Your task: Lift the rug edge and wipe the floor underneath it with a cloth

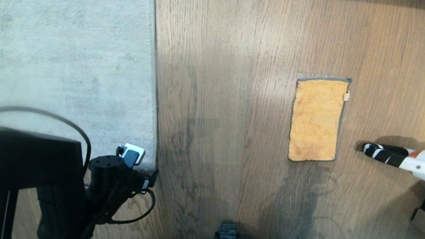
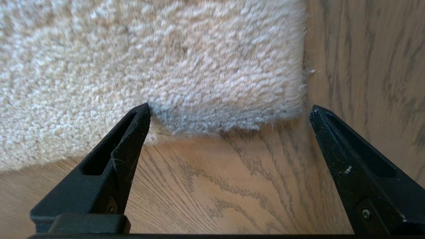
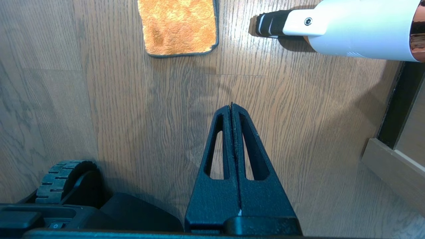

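left tool (image 2: 229, 113) agape – seemingly astride rug edge (image 2: 232, 127)

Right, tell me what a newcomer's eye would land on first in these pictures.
First the orange cloth, lying flat on the brown wood floor to the right, well apart from the rug. Then the pale rug edge on the left, where the left gripper stands open, one finger on the pile, the other past the corner. The right gripper is shut above bare floor, short of a white-and-black tool.

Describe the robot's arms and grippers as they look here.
The left arm is matte black with looping black cables and a small white block near the wrist. The left gripper and right gripper have black, tapering, slotted fingers with textured inner faces.
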{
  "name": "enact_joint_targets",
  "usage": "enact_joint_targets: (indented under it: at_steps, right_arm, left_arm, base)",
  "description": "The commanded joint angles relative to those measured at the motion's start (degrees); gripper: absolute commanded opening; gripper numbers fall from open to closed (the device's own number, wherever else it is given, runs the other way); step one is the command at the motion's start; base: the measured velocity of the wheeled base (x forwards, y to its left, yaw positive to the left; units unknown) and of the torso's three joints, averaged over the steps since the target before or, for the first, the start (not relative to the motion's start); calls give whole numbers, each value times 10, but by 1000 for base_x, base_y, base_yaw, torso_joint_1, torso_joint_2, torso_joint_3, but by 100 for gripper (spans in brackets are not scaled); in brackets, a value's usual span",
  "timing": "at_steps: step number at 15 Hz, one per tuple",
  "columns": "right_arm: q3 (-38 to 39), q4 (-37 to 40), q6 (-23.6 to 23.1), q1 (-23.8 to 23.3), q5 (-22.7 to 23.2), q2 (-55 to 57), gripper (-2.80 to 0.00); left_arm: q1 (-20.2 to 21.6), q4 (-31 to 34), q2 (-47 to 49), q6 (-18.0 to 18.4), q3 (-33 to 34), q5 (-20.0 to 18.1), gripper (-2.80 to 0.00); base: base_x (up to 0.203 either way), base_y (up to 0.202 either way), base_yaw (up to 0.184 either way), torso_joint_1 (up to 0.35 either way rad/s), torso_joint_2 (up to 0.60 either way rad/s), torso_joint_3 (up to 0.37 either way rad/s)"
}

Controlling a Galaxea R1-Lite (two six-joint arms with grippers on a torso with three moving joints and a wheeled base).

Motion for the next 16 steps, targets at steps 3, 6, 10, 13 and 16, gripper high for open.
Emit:
enact_joint_targets:
  at_steps: [3, 6, 10, 13, 16]
  right_arm:
    - [0, -1, 0, 0, 0, 0, -280]
    - [0, -1, 0, 0, 0, 0, -280]
    - [0, -1, 0, 0, 0, 0, -280]
    - [0, -1, 0, 0, 0, 0, -280]
    - [0, -1, 0, 0, 0, 0, -280]
  left_arm:
    - [1, -4, 12, 2, -2, 1, 0]
    - [1, -5, 17, 1, -7, 1, 0]
    - [1, -5, 17, 1, -16, 1, 0]
    - [2, -5, 17, 2, -19, 1, 0]
    - [5, -5, 17, 10, -19, 1, 0]
  base:
    - [0, 0, 0, 0, 0, 0]
    - [0, 0, 0, 0, 0, 0]
    - [0, 0, 0, 0, 0, 0]
    - [0, 0, 0, 0, 0, 0]
    - [0, 0, 0, 0, 0, 0]
